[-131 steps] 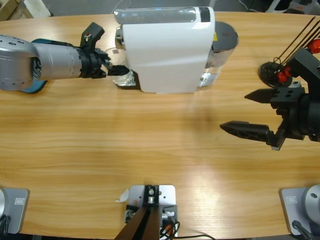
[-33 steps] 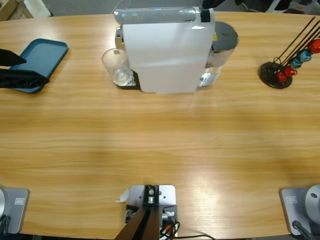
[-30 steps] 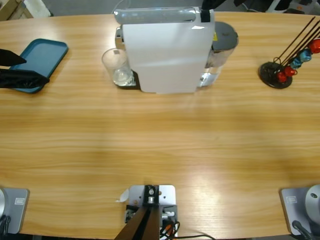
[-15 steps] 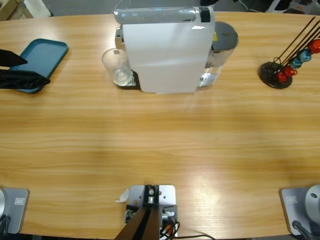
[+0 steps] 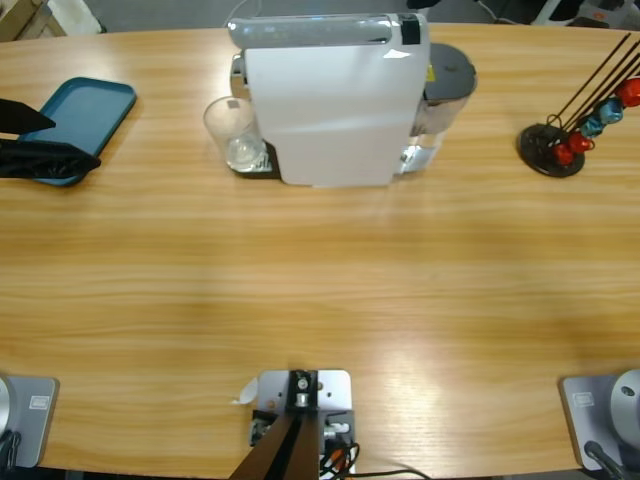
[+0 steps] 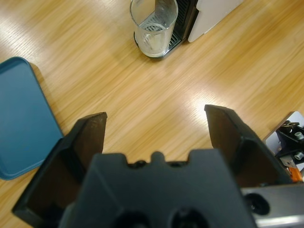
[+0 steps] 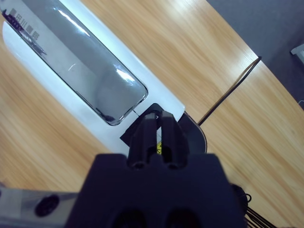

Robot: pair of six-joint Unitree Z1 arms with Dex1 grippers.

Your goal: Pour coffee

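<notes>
The left claw [image 5: 45,135] has pulled back to the desk's left edge, spread wide and empty. The right claw [image 7: 159,124], pressed together, sits over the coffee machine [image 5: 330,95]. The glass [image 5: 232,130] waits under its spout; no coffee shows in it yet.

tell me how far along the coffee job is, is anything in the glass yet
Done: the clear glass stands on the drip tray under the white coffee machine. It looks empty, with no dark liquid in the left wrist view. In hand: the right tool, jaws closed, is at the machine's top rear, seemingly at a button. The left tool is open over the table beside the blue tray. Left: brewing coffee into the glass.
</notes>
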